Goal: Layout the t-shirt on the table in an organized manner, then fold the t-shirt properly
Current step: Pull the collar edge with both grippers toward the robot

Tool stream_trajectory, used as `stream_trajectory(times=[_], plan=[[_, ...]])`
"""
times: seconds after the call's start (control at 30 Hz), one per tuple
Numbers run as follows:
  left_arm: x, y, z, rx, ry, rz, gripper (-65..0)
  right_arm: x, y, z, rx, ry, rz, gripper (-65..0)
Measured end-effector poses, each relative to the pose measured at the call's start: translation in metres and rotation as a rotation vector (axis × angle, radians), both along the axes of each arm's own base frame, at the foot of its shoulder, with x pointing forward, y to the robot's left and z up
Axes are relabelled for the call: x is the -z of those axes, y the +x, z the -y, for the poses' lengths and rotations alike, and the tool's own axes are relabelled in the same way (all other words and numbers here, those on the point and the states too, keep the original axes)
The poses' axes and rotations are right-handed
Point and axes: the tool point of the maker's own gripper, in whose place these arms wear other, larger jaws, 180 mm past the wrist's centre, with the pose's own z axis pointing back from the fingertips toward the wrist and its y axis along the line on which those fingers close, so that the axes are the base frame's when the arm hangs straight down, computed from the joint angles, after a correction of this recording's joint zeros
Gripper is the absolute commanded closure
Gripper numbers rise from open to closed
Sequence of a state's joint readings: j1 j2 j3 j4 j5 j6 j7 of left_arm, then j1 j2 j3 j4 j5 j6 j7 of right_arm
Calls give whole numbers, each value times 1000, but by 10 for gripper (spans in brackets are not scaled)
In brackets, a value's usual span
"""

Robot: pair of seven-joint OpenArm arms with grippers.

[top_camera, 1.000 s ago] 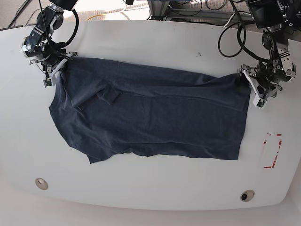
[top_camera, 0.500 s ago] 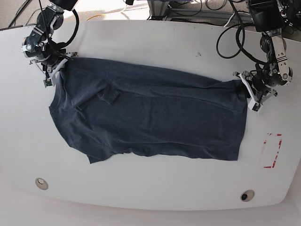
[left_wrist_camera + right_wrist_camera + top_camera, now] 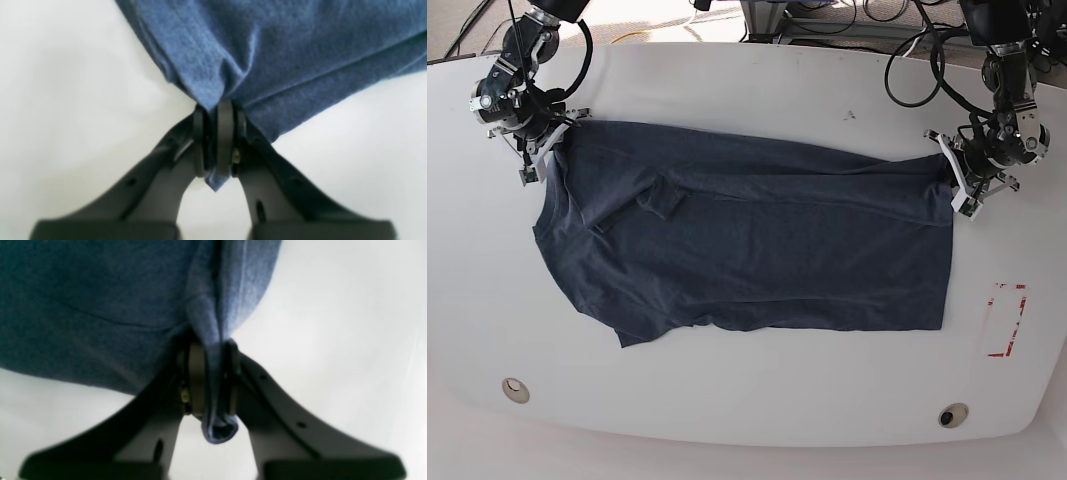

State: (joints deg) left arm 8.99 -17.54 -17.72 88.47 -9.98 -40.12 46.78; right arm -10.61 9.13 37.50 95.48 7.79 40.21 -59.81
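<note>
Farthest from me, two grommet holes (image 3: 515, 389) and a red rectangle outline (image 3: 1006, 320) mark the table (image 3: 757, 400). The t-shirt (image 3: 747, 240) lies spread mid-table. I see the left gripper (image 3: 217, 143) pinching one near corner, the right gripper (image 3: 210, 383) clamping the other. Cables (image 3: 917, 70) trail on my side.

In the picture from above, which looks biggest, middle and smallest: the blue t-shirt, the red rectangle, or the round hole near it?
1. t-shirt, biggest by far
2. red rectangle outline
3. round grommet hole, smallest
</note>
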Motion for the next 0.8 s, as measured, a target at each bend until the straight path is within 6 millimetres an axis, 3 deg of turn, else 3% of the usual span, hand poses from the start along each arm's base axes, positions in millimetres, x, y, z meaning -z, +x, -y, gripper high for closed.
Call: stream_trajectory(times=[0.2,0.5,0.8], plan=[[-2,-28,1,33,65,-56,0,-1,-15,9,-20,-29,-27,-82],[-8,-69,-12,20,128,-114,0,-6,-52,18,-49,-101,-105,-82],[-7,-85,-12,27,138,-140,-3,-6,-71,22,-70,-128,-149,-84]])
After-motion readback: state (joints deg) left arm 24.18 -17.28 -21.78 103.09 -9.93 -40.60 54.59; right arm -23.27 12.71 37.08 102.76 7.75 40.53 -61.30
